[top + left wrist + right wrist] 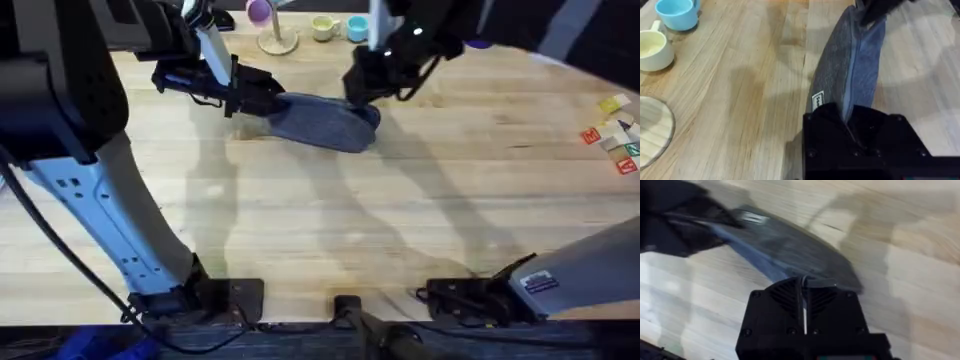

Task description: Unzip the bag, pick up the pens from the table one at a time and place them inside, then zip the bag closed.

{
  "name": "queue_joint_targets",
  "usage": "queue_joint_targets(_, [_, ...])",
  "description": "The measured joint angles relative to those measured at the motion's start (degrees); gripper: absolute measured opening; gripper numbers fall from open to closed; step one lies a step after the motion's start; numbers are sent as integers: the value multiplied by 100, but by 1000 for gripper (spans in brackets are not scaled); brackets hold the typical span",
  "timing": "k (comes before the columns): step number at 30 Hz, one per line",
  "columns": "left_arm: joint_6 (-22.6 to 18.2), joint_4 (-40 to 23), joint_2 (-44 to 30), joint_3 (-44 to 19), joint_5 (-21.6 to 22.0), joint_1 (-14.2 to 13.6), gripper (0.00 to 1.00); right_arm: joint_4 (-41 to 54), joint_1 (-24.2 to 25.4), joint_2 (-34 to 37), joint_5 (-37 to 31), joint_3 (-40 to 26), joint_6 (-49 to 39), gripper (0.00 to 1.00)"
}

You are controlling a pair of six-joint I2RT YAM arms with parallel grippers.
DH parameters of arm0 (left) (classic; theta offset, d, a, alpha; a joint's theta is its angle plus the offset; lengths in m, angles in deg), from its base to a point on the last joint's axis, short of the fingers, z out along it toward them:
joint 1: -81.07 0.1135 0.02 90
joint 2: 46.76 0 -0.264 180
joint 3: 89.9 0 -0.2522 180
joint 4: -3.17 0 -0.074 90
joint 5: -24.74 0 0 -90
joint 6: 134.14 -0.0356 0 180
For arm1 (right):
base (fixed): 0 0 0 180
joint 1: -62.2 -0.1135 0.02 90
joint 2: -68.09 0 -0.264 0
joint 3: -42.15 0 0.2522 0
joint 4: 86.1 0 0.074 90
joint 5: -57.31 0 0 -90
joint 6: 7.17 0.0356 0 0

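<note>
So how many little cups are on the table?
2, both at the far edge beyond the bag: a cream cup and a light blue cup right beside it. More could be hidden behind the arms.

You see a light wooden table (330,215) with plank grain, soft shadows lying across it. Beyond its far edge the room is dark. Small cups (323,27) stand at that far edge.

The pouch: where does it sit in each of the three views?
Overhead: blue-grey pouch at upper centre, between both tools.
Left wrist: pouch running from the left tool toward the upper right.
Right wrist: pouch across the centre, above the right tool.
Shared landmark in the wrist views: its white label.
</note>
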Motion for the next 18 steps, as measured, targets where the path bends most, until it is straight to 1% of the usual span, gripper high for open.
queue_joint_targets(5, [2,-5,1,0,-4,9,42,540,516,-51,144,-8,0,31])
queue_joint_targets(8, [4,-22,0,0,-7,-2,42,695,700,-51,208,-7,-6,32])
queue_joint_targets(13, [4,-48,0,0,-7,-9,42,691,724,-51,235,94,-42,33])
queue_joint_targets(18, [3,-149,2,0,-3,-9,42,524,777,-51,-15,601,23,33])
